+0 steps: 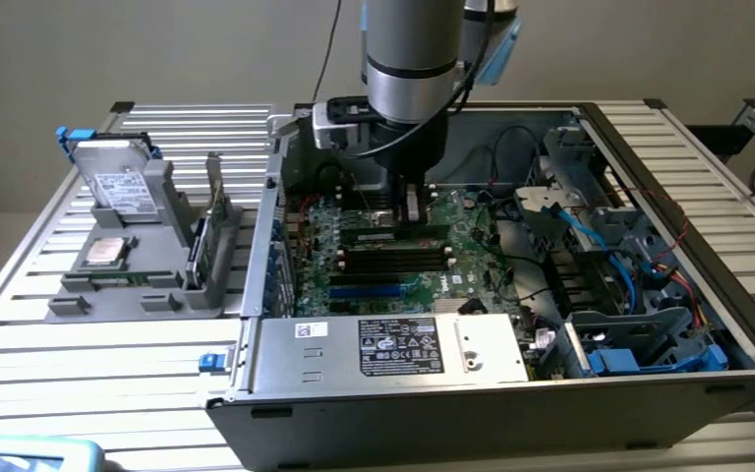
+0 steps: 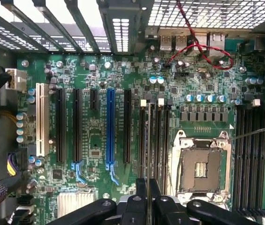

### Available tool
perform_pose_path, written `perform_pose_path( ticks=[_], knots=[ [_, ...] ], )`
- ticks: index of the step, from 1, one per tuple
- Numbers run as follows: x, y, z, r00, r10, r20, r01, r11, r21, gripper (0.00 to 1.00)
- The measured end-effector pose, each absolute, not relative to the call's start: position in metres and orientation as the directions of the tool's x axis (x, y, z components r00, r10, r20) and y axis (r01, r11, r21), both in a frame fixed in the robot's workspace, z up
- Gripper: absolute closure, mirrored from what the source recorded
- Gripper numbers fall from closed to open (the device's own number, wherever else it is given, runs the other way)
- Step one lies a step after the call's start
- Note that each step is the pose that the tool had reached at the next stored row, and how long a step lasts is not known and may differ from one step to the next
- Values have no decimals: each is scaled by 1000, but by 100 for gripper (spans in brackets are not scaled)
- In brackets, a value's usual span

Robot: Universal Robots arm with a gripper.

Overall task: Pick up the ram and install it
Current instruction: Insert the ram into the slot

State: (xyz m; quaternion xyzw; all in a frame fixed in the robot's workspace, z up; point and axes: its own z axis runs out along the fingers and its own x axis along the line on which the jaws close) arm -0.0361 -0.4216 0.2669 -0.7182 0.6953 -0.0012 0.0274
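In the gripper [image 2: 148,191], thin edge-on ram [image 2: 148,140].

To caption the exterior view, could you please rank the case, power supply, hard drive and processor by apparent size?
Largest to smallest:
1. case
2. power supply
3. hard drive
4. processor
The power supply sits nearest the camera, which flatters it, but the gaps look wide enough for the order to hold.

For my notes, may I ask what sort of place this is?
Probably a robotics lab bench for PC assembly: an open case on a slatted table, a parts fixture beside it, the gripper holding the ram over the motherboard.
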Motion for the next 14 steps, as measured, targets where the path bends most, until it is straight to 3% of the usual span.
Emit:
perform_pose_path(
  ticks=[14],
  knots=[
    [-31,-422,253,29,-999,-40,-999,-27,-41,86]
  ],
)
